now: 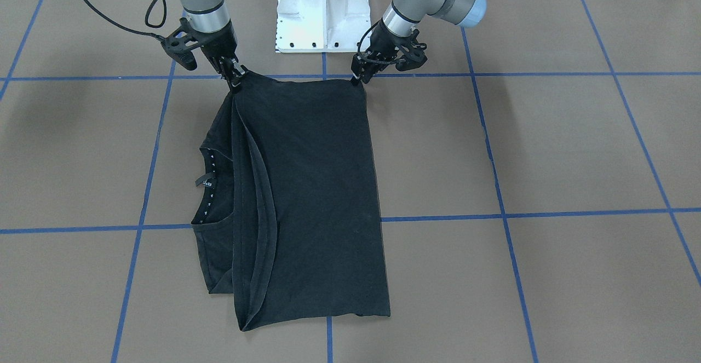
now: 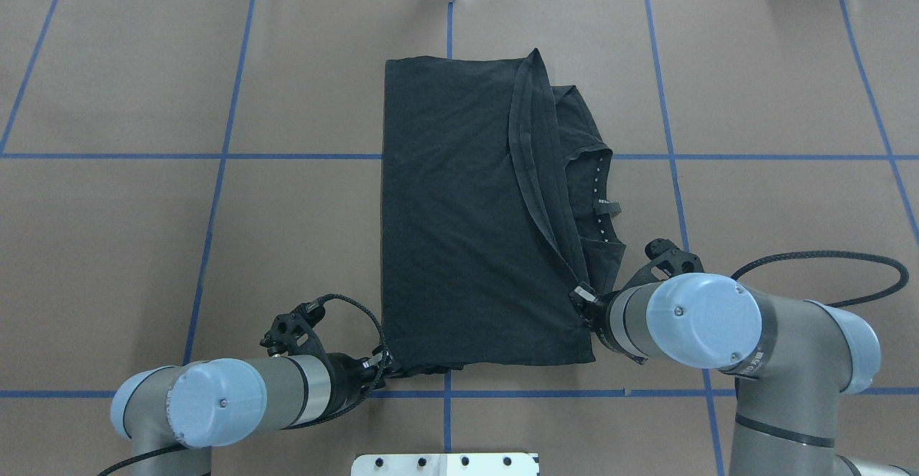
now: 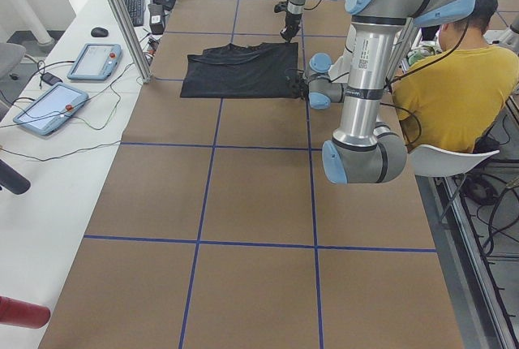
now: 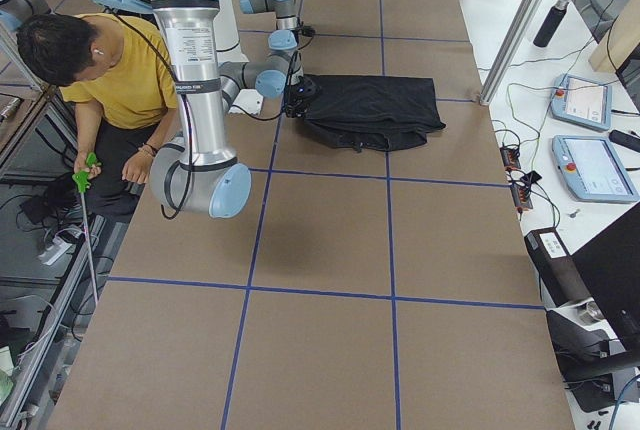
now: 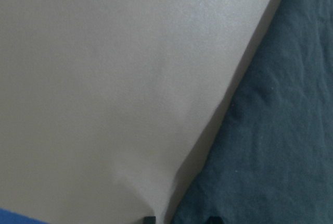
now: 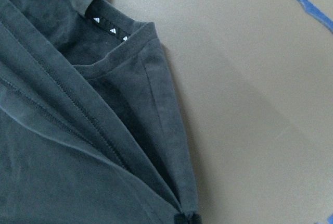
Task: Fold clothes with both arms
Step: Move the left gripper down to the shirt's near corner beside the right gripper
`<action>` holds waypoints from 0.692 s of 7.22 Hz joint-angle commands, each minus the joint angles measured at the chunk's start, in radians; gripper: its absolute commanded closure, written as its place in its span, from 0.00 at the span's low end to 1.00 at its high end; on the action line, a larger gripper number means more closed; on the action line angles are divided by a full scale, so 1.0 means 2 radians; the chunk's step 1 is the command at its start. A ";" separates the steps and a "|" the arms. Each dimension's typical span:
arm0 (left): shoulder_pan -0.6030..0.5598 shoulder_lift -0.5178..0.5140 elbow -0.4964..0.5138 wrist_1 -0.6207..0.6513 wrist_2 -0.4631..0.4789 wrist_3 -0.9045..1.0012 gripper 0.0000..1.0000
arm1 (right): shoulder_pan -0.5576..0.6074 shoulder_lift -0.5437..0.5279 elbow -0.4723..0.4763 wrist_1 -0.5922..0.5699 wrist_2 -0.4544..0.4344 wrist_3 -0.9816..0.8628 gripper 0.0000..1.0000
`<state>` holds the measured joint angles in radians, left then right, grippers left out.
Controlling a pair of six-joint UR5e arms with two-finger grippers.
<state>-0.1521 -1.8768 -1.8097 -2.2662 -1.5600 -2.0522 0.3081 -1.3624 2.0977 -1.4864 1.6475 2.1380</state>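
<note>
Only the front view shows both grippers clear of their arms. The right gripper and left gripper each sit at 1 corner of the shirt, on its edge nearest the robot. From overhead, the right wrist hides most of its gripper.

The wrist views look closest. In the right one, the folded hems run together into a dark tip at the bottom edge, with the jaws closed tight and pinching the cloth. In the left one, 2 fingertips stand a narrow gap apart with the shirt's edge between them; whether they grip it I cannot tell.

The shirt lies on the table with its corner at the right gripper lifted, folded into a long rectangle, plain side up. Its collar peeks out on the robot's right, near the right gripper.
</note>
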 commanded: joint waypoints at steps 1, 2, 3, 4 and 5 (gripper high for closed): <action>-0.001 -0.001 0.000 0.000 0.001 0.000 1.00 | 0.000 -0.003 0.000 0.000 -0.001 -0.001 1.00; -0.002 -0.001 -0.005 0.000 0.001 0.001 1.00 | -0.001 -0.003 0.000 0.001 -0.001 -0.001 1.00; -0.003 -0.001 -0.008 0.000 0.001 0.001 1.00 | 0.000 -0.004 0.000 0.000 -0.001 -0.001 1.00; -0.005 -0.001 -0.012 0.000 0.001 0.001 1.00 | 0.000 -0.004 -0.001 0.000 -0.001 -0.001 1.00; -0.007 0.000 -0.033 0.014 0.000 0.001 1.00 | 0.000 -0.004 0.000 0.000 -0.001 -0.001 1.00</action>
<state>-0.1614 -1.8785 -1.8398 -2.2592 -1.5588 -2.0501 0.3081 -1.3695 2.0967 -1.4863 1.6460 2.1354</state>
